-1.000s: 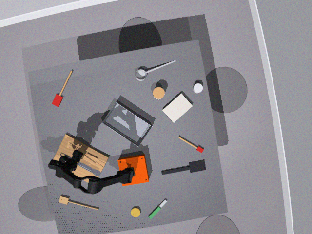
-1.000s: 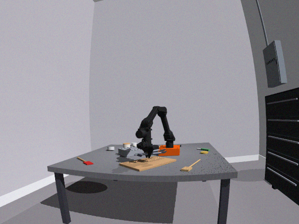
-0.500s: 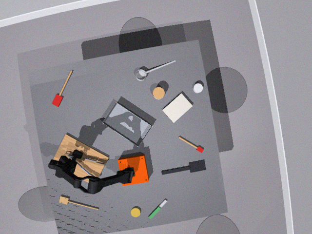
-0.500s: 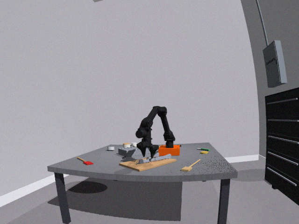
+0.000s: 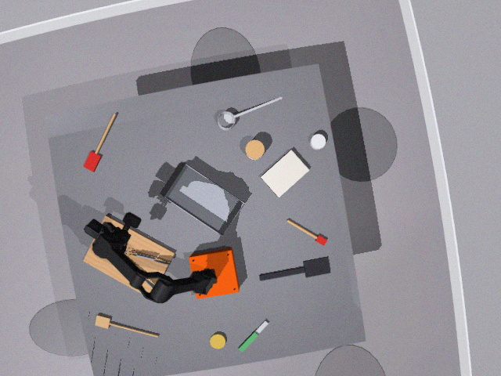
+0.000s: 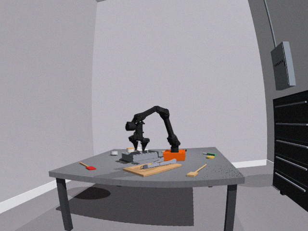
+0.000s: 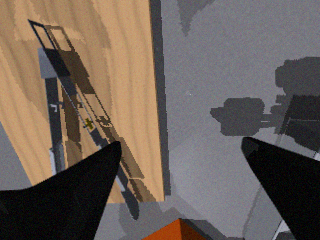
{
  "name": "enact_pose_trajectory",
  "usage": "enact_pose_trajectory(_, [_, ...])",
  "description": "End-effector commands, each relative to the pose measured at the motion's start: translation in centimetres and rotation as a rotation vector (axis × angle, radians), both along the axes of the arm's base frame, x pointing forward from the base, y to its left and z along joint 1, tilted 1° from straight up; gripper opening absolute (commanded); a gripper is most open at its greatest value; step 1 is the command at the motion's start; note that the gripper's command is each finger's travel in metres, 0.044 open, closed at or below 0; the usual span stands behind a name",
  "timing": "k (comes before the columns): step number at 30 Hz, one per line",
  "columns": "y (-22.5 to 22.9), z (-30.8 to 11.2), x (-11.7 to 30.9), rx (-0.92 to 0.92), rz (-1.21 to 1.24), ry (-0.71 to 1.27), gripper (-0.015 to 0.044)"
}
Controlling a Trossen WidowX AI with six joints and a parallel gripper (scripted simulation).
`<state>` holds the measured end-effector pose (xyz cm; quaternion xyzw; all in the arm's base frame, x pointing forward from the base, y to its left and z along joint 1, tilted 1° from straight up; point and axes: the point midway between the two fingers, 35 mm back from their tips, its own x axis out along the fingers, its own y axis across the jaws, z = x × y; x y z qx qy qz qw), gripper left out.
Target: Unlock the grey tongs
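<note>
The grey tongs (image 6: 171,162) (image 7: 46,65) lie on the wooden board (image 5: 95,258) (image 6: 134,169) (image 7: 135,75). In the wrist view their two arms spread apart in a narrow V from the hinge end, so they stand open. In the top view the arm partly hides them. My gripper (image 5: 113,224) (image 6: 139,150) (image 7: 180,144) is wide open and empty, raised above the tongs and the board. In the wrist view its left finger overlaps the tongs' lower part, and its right finger is beyond the board's edge. The roasting tin (image 5: 174,180) (image 6: 147,156) stands beside the board without the tongs.
The orange base block (image 5: 222,271) (image 6: 173,156) stands near the board. A wooden-headed tool (image 5: 102,320) (image 6: 192,174) and a red-headed tool (image 5: 91,161) (image 6: 91,168) lie on either side of the board. A white block (image 5: 285,173) and a round tan-topped object (image 5: 254,149) are beyond the tin.
</note>
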<state>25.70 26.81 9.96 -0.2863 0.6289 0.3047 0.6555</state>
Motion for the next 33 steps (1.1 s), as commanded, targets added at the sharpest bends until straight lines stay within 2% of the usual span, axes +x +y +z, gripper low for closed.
enact_pose_trajectory(1, [-1.2,0.8,0.6,-0.005,0.021,0.013,0.044])
enact_pose_trajectory(5, [-1.2,1.4,0.5,-0.004,0.019,0.011,0.044])
enact_pose_trajectory(11, [-1.3,5.6,0.1,-0.001,0.003,0.0,0.044])
enact_pose_trajectory(33, [-1.3,5.6,0.1,-0.001,0.003,0.0,0.044])
